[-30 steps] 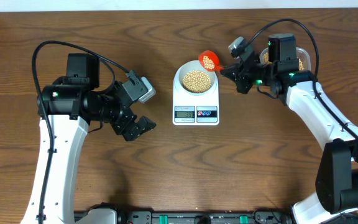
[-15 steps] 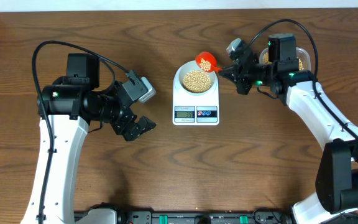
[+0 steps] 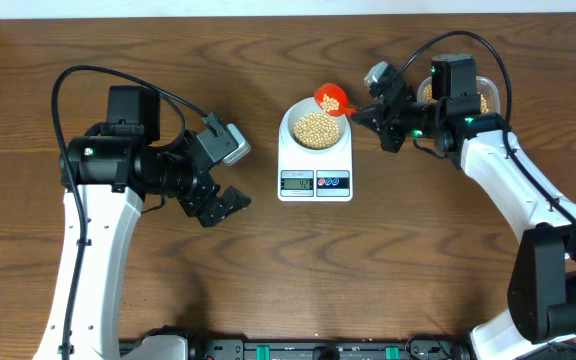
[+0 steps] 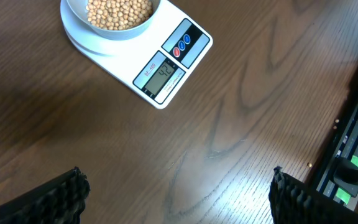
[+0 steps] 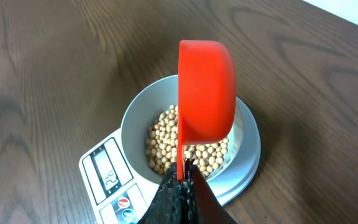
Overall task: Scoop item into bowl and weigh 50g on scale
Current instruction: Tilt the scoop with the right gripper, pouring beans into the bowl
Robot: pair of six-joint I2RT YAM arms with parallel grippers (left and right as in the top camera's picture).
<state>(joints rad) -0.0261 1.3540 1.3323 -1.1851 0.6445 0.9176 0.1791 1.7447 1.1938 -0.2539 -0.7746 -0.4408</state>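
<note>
The pale bowl [image 3: 315,131] holds tan beans [image 3: 316,128] and sits on the white scale [image 3: 315,182]. My right gripper [image 3: 365,112] is shut on the handle of a red scoop [image 3: 331,98], with beans in it, over the bowl's far right rim. In the right wrist view the scoop [image 5: 205,87] stands edge-on above the beans [image 5: 166,140] in the bowl [image 5: 135,118]; its jaws [image 5: 182,177] clamp the handle. My left gripper [image 3: 226,204] is open and empty, left of the scale. The left wrist view shows the scale [image 4: 166,68], its display reading about 42, and the bowl [image 4: 114,28].
A clear tub of beans [image 3: 484,98] stands at the back right, behind the right arm. A rail with cables [image 4: 353,149] runs along the table's front edge.
The right gripper has barely moved the red scoop, still with beans showing, over the bowl's rim. The left arm has not moved.
</note>
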